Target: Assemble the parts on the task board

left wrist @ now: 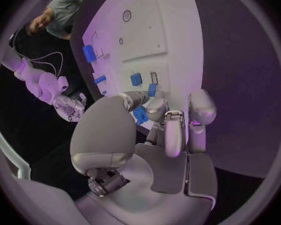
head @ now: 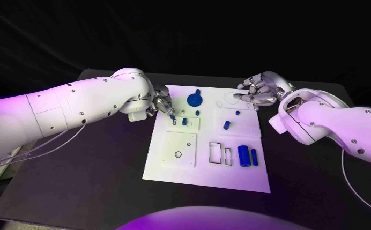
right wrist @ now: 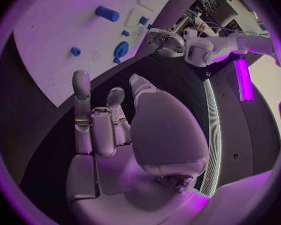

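The white task board (head: 202, 173) lies mid-table. My left hand (head: 161, 103) is at its left edge, thumb and a finger pinching a small blue part (head: 171, 116) just over the board; the left wrist view shows that part (left wrist: 152, 90) at the fingertips of the hand (left wrist: 162, 135). A round blue part (head: 195, 99) stands beside it. Small blue parts (head: 185, 121) (head: 227, 125) sit mid-board. Two blue cylinders (head: 243, 155) lie near the right edge. My right hand (head: 259, 91) hovers at the far right corner, holding nothing, its fingers (right wrist: 83, 100) apart.
Recessed plates and slots (head: 179, 148) mark the board's near left half. Black table (head: 85, 176) surrounds the board on all sides. The right wrist view shows the round blue part (right wrist: 120, 50) and my left hand (right wrist: 165, 40) across the board (right wrist: 47, 30).
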